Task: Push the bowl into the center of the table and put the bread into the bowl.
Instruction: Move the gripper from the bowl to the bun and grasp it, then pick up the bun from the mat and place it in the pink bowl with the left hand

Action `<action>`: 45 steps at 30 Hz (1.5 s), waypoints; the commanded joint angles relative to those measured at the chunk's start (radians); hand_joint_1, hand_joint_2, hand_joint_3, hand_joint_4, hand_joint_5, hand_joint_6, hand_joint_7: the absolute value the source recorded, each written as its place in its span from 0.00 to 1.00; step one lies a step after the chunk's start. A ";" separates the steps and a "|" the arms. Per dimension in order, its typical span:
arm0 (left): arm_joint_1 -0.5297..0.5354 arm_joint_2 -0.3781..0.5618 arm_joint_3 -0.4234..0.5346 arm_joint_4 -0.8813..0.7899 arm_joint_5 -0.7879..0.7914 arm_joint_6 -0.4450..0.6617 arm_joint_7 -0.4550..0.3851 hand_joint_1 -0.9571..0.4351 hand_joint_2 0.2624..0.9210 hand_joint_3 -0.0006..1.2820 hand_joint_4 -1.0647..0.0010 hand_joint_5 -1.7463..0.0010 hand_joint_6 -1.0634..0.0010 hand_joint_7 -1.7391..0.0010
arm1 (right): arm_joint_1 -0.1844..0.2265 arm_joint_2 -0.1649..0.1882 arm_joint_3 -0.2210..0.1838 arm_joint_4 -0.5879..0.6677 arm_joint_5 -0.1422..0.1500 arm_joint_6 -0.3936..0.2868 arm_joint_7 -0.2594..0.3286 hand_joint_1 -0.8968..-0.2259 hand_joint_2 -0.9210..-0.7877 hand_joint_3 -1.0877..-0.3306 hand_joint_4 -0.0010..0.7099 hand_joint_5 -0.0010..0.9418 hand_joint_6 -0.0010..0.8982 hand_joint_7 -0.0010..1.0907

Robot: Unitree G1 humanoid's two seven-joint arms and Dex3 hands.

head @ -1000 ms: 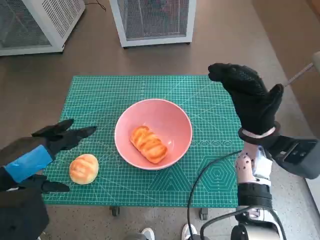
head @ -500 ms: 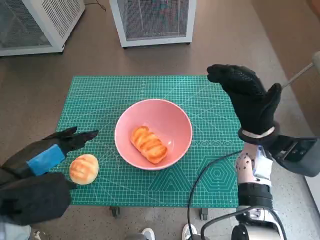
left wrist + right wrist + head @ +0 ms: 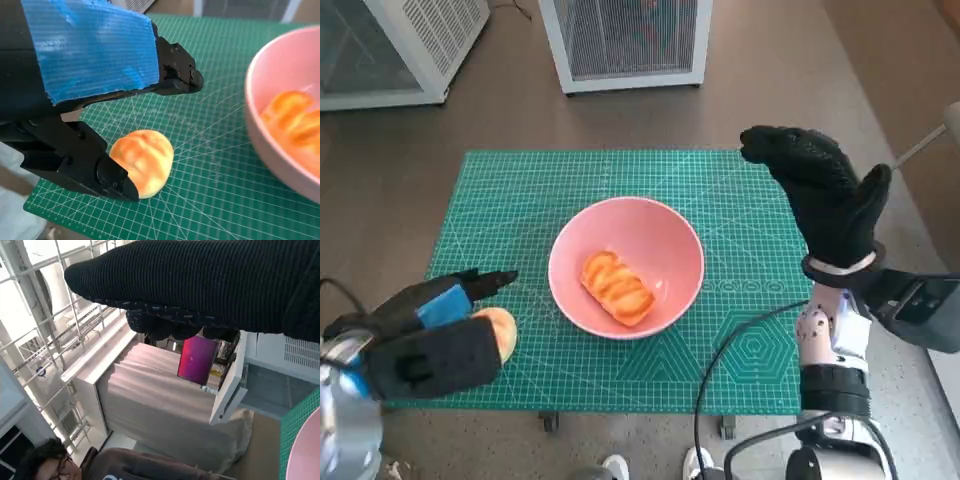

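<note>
Now our left hand (image 3: pixel 95 100) nears the round golden bread roll (image 3: pixel 142 161) beside the pink plastic bowl (image 3: pixel 626 266) mid-tabletop, fingers apart, not yet gripping; we should pinch its sides evenly, then lift; right hand (image 3: pixel 820 195) raised, released

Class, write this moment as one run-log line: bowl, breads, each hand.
pink bowl: mid-mat, holds striped bread | round bread: on mat, left hand above it, not yet gripping | right hand: raised, empty

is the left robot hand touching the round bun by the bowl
Not touching yet. The left wrist view shows a lower finger of the left robot hand in front of the bun, not touching it, while the upper fingers stand clear above it.
</note>
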State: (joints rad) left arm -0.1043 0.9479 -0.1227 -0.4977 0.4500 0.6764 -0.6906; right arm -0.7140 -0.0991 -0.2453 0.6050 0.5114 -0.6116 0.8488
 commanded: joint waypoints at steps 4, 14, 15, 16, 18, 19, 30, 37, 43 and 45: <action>-0.053 -0.024 -0.094 0.106 0.061 -0.008 -0.007 0.68 0.74 0.01 0.74 0.98 0.63 0.99 | 0.015 -0.005 -0.002 -0.005 0.002 0.009 0.002 0.51 0.00 0.65 0.34 0.00 0.39 0.00; -0.083 -0.045 -0.175 0.212 0.124 -0.039 0.004 0.68 0.82 0.02 0.49 0.96 0.42 0.96 | 0.020 -0.002 0.001 -0.010 -0.003 0.001 0.000 0.51 0.00 0.65 0.34 0.00 0.39 0.00; -0.083 -0.046 -0.177 0.218 0.130 -0.043 0.005 0.68 0.83 0.02 0.45 0.96 0.40 0.96 | 0.020 -0.002 0.001 -0.011 -0.004 0.001 0.000 0.51 0.00 0.65 0.34 0.00 0.39 0.00; -0.081 -0.048 -0.177 0.223 0.135 -0.048 0.008 0.68 0.84 0.03 0.40 0.95 0.37 0.95 | 0.020 -0.002 0.001 -0.010 -0.003 0.002 0.001 0.50 0.00 0.65 0.33 0.00 0.39 0.00; -0.078 -0.051 -0.174 0.228 0.143 -0.056 0.012 0.69 0.87 0.03 0.31 0.93 0.30 0.94 | 0.020 -0.002 0.001 -0.009 -0.002 0.003 0.002 0.50 0.00 0.65 0.34 0.00 0.39 0.00; -0.076 -0.052 -0.172 0.228 0.146 -0.060 0.013 0.69 0.92 0.05 0.34 0.71 0.37 0.70 | 0.019 -0.003 0.001 -0.009 -0.002 0.004 0.002 0.50 0.00 0.65 0.34 0.00 0.39 0.00; -0.041 -0.051 -0.116 0.193 0.146 -0.103 0.033 0.69 0.99 0.07 0.36 0.31 0.41 0.35 | 0.021 -0.002 0.002 -0.012 -0.001 0.010 0.000 0.50 0.00 0.65 0.33 0.00 0.39 0.00; -0.023 -0.044 -0.046 0.143 0.127 -0.140 0.036 0.69 0.99 0.06 0.37 0.30 0.39 0.35 | 0.024 0.001 0.003 -0.009 -0.002 0.008 0.001 0.49 0.00 0.67 0.34 0.00 0.39 0.00; -0.022 -0.046 0.050 0.080 0.092 -0.154 0.029 0.69 0.98 0.06 0.38 0.32 0.38 0.34 | 0.025 -0.001 0.002 -0.009 0.000 0.012 0.002 0.49 0.00 0.67 0.34 0.00 0.39 0.00; -0.028 -0.049 0.078 0.057 0.083 -0.155 0.028 0.69 0.98 0.06 0.37 0.33 0.38 0.33 | 0.025 -0.002 0.001 -0.007 0.002 0.014 0.003 0.49 0.00 0.67 0.34 0.00 0.39 0.00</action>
State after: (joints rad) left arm -0.1285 0.8953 -0.0897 -0.3994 0.5496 0.5290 -0.6621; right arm -0.7119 -0.1002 -0.2434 0.5914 0.5099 -0.6087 0.8486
